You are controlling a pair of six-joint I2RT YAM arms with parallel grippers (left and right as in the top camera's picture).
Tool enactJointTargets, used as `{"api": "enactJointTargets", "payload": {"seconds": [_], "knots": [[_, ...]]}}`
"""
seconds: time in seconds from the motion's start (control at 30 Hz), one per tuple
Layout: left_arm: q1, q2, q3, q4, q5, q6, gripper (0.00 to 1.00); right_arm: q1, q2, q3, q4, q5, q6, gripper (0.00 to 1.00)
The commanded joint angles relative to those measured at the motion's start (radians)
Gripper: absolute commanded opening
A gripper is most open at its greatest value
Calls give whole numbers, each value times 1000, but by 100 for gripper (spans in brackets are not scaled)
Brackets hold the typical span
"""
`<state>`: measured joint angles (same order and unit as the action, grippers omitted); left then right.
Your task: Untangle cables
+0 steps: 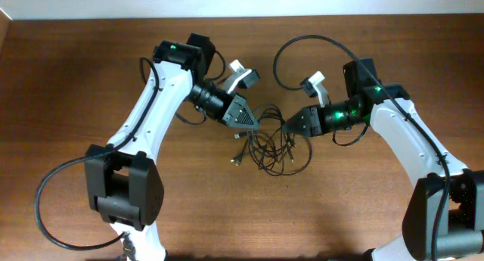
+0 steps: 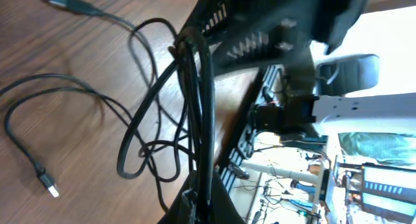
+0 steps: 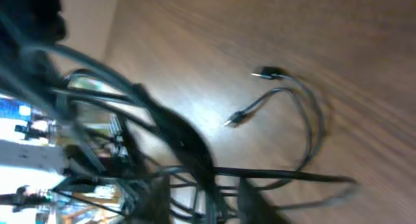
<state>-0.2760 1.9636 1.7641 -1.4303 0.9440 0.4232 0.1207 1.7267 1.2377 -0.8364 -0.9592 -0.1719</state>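
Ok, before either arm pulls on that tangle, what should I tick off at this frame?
1. Left gripper grips the cables: ok. In the left wrist view, strands run bunched between its jaws.
2. Right gripper has a grip: cannot tell. It sits at the tangle, but its wrist view is blurred.
3. Cables separated: not ok. The loops cross and bunch between the two grippers.
4. Plug ends free: ok for the ones that show. Several plugs are loose.
5. Cables clear of the table edge: ok. The bundle sits mid-table.
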Motion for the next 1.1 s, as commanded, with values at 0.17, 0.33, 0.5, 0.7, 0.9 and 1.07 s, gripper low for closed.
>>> {"api": "enactJointTargets", "payload": {"seconds": [0.17,0.33,0.5,0.7,0.9,1.07], "knots": [[-3,-2,3,-20,137,16,0,4,-19,-5,-8,135,-11,22],[-7,-2,3,-23,141,12,0,20,-19,-5,-11,113,5,23],[-11,-2,3,-22,130,13,0,36,-19,-5,-12,95,7,26],[-12,-2,3,-10,90,12,0,28,-20,-1,-40,77,7,31],[-12,-2,3,0,51,-12,0,8,-21,46,-116,53,-16,37],[-45,-2,3,-3,50,-37,0,2,-21,76,-98,50,-31,37]]}}
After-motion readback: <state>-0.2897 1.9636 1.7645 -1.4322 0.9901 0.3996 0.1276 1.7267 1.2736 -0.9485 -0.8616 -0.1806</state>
